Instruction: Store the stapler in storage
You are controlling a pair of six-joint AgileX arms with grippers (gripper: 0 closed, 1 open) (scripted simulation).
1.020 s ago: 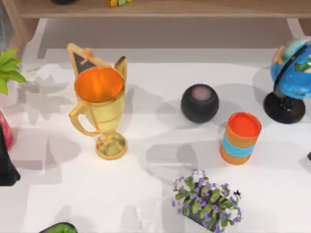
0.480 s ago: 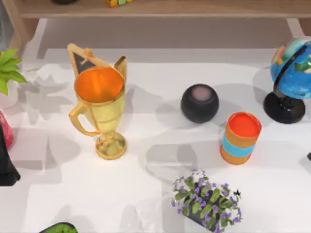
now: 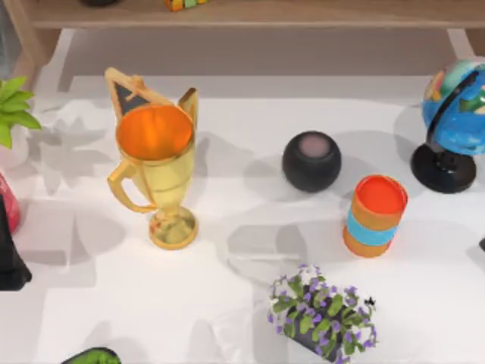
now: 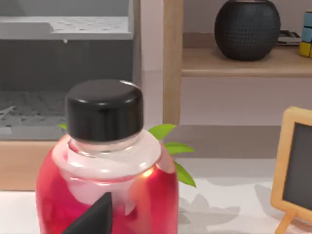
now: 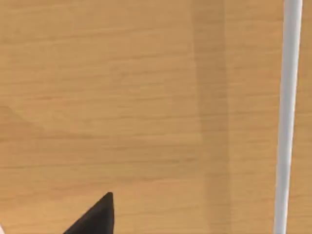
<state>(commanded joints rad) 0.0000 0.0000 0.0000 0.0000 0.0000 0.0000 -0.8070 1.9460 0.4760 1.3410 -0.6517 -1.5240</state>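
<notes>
The stapler is out of view. A wooden shelf (image 3: 250, 14) runs along the table's far edge; in the left wrist view the shelf (image 4: 239, 61) carries a black round speaker (image 4: 247, 28). My left arm (image 3: 9, 262) is parked at the table's left edge. Its gripper (image 4: 92, 218) sits just in front of a red bottle (image 4: 105, 165) with a black cap. My right arm (image 3: 482, 244) barely shows at the right edge. Its gripper (image 5: 95, 217) faces a wooden panel (image 5: 122, 97) with a white strip (image 5: 287, 117).
On the white table stand a gold trophy (image 3: 155, 174), a black ball-shaped speaker (image 3: 311, 161), an orange and blue can (image 3: 374, 215), a globe (image 3: 455, 121), a purple flower pot (image 3: 322, 312), a green plant (image 3: 14, 106) and a small chalkboard (image 3: 129, 92).
</notes>
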